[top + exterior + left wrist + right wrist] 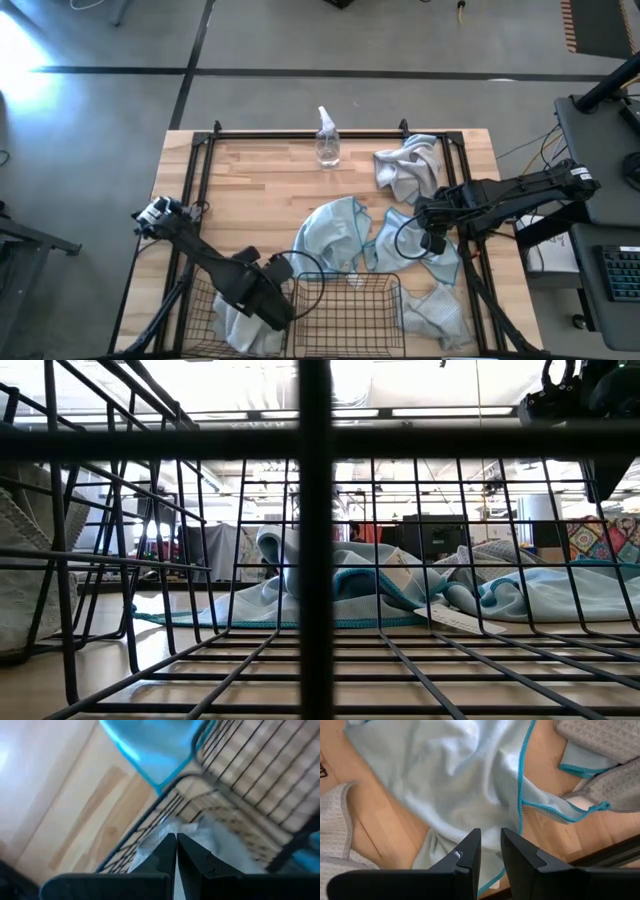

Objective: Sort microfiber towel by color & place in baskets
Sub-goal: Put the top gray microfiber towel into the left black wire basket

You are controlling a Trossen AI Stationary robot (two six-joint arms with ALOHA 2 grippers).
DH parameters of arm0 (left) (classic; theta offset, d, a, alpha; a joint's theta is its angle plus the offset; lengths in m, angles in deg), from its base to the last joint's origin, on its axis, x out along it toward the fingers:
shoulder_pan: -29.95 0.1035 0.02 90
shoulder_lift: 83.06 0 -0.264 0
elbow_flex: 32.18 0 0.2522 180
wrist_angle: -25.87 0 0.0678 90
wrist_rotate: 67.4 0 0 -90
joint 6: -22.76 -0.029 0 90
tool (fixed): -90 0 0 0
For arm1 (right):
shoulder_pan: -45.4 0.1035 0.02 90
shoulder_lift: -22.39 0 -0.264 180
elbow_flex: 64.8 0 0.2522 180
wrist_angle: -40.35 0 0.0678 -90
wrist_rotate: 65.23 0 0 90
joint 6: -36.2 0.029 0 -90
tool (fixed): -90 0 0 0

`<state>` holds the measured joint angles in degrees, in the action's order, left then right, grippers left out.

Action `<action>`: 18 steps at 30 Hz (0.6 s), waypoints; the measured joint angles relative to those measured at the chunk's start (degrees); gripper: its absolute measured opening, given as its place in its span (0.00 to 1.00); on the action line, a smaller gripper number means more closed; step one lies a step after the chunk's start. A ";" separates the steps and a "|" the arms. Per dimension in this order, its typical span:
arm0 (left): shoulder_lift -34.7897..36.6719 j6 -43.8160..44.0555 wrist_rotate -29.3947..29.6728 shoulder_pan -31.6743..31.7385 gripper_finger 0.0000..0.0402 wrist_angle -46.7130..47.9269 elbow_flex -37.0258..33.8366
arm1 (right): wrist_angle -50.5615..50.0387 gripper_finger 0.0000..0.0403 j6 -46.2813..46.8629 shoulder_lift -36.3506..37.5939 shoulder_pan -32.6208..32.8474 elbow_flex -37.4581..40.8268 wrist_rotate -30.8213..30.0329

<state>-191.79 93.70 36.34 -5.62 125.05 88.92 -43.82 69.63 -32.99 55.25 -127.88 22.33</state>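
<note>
Two black wire baskets stand at the table's near edge. The left basket (200, 300) holds a pale grey-white towel (245, 332); the right basket (345, 300) shows only bare mesh. My left gripper (272, 305) hangs shut above the left basket's right side, just over that towel (215, 845), holding nothing. Light blue towels (335, 232) (410, 250) lie crumpled mid-table. My right gripper (432, 240) hovers over the right-hand one (450, 765), pointing down, its fingers a little apart with nothing between them (490, 847). Grey towels lie at the far right (410, 165) and near right (440, 310).
A clear spray bottle (327, 140) stands near the table's far edge, centre. The black table frame (300, 133) runs along the far edge and both sides. Bare wood shows on the left half of the table (250, 190).
</note>
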 joint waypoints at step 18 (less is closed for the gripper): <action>0.99 -19.14 18.52 8.20 0.00 4.60 4.73 | 0.28 0.17 -0.02 0.00 0.01 -2.74 -0.20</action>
<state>-190.80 74.56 54.85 2.58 129.65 93.64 -43.54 69.61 -32.99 55.26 -130.62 22.13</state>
